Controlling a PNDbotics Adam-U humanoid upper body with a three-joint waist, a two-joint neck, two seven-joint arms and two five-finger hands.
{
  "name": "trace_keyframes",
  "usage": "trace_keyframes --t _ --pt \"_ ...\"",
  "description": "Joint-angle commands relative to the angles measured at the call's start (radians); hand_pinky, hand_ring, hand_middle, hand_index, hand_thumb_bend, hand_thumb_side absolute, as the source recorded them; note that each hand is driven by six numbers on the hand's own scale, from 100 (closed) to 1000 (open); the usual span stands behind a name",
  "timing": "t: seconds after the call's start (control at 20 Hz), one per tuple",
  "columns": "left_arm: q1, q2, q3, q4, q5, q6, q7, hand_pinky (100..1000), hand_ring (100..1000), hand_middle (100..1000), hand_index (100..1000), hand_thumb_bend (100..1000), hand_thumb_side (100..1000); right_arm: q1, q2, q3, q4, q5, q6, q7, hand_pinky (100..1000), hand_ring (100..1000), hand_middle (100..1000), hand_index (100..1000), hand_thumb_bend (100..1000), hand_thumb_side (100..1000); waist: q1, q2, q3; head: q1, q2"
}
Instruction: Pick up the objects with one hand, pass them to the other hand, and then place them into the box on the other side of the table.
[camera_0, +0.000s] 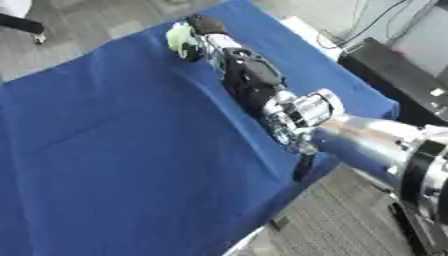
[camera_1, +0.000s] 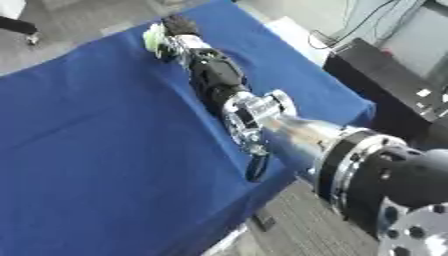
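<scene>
Objects: one visible. A pale green and white object (camera_0: 181, 41), shape not clear, lies on the counter at about 11 o'clock in the left eye view, near the far edge of the cloth. No box shows in either view.

Robot hands: one visible, the right robot hand (camera_0: 213, 39). It sits at the far end of the arm, touching or just beside the green object on its right side. Its fingers are dark and bunched at the object; whether they curl round it or merely rest against it cannot be told. The left robot hand shows in neither view.

Surface: one counter (camera_0: 114, 150), covered by a blue cloth with soft creases, lying askew in the view so that its right edge runs from 12 o'clock down toward 6 o'clock.

Room: grey carpet-tile floor (camera_0: 350, 225) beyond the counter edge at 5 o'clock and again at 10 o'clock. One black cabinet or case (camera_0: 394, 80) stands at 2 o'clock, with dark cables (camera_0: 372, 22) above it. A white sheet or board (camera_0: 306, 32) lies just past the counter's far right corner.

Arm pose: the right arm (camera_0: 367, 140) enters from 4 o'clock and reaches diagonally to 11 o'clock, stretched nearly straight above the cloth. Silver forearm and wrist joint, then black casing up to the robot hand.
</scene>
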Motion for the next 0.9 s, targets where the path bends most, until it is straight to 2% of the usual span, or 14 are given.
trace_keyframes --t 0.05,0.1,0.25,0.3,0.35,0.45,0.6,0.75,0.9 --pt "-0.017 0.016 0.003 -0.018 0.001 0.003 0.0 706 638 681 893 100 847 -0.013 -0.024 0.012 0.017 -0.013 -0.01 0.042 974 930 968 1000 100 272 0.011 0.007 0.001 -0.005 -0.003" --pt "-0.018 0.016 0.003 -0.019 0.001 0.004 0.0 706 638 681 893 100 847 -0.013 -0.022 0.017 0.022 -0.017 -0.018 0.059 977 935 971 1000 100 272 0.011 0.007 0.002 -0.005 -0.003" --pt "-0.019 0.016 0.003 -0.019 0.001 0.005 -0.001 706 638 681 892 100 846 -0.013 -0.02 0.027 0.033 -0.023 -0.038 0.115 981 940 961 1000 100 360 0.011 0.008 0.002 -0.006 -0.003" --pt "-0.019 0.016 0.003 -0.02 0.001 0.005 -0.001 706 638 681 892 100 846 -0.012 -0.02 0.028 0.034 -0.022 -0.04 0.126 981 940 961 1000 100 360 0.012 0.008 0.002 -0.006 -0.003" --pt "-0.019 0.016 0.004 -0.02 0.001 0.005 -0.001 706 638 681 892 100 846 -0.01 -0.019 0.029 0.035 -0.021 -0.04 0.133 971 918 920 1000 100 295 0.012 0.008 0.002 -0.006 -0.003" --pt "-0.02 0.016 0.004 -0.02 0.002 0.004 0.0 706 638 681 892 100 846 -0.005 -0.017 0.028 0.033 -0.014 -0.035 0.126 961 892 868 1000 100 308 0.012 0.008 0.003 -0.006 -0.003" --pt "-0.021 0.016 0.005 -0.02 0.002 0.004 0.0 706 638 681 892 100 846 -0.002 -0.015 0.025 0.023 -0.001 -0.03 0.082 940 836 753 908 100 314 0.013 0.009 0.005 -0.006 -0.003" --pt "-0.022 0.016 0.005 -0.02 0.002 0.004 0.001 706 638 681 892 100 845 -0.001 -0.014 0.017 0.005 0.012 -0.028 0.014 907 747 537 718 100 298 0.014 0.009 0.005 -0.006 -0.003" --pt "-0.022 0.015 0.005 -0.02 0.003 0.004 0.0 706 638 681 892 100 845 0.0 -0.013 0.008 -0.01 0.018 -0.022 -0.055 855 594 331 502 100 270 0.014 0.009 0.004 -0.006 -0.003"
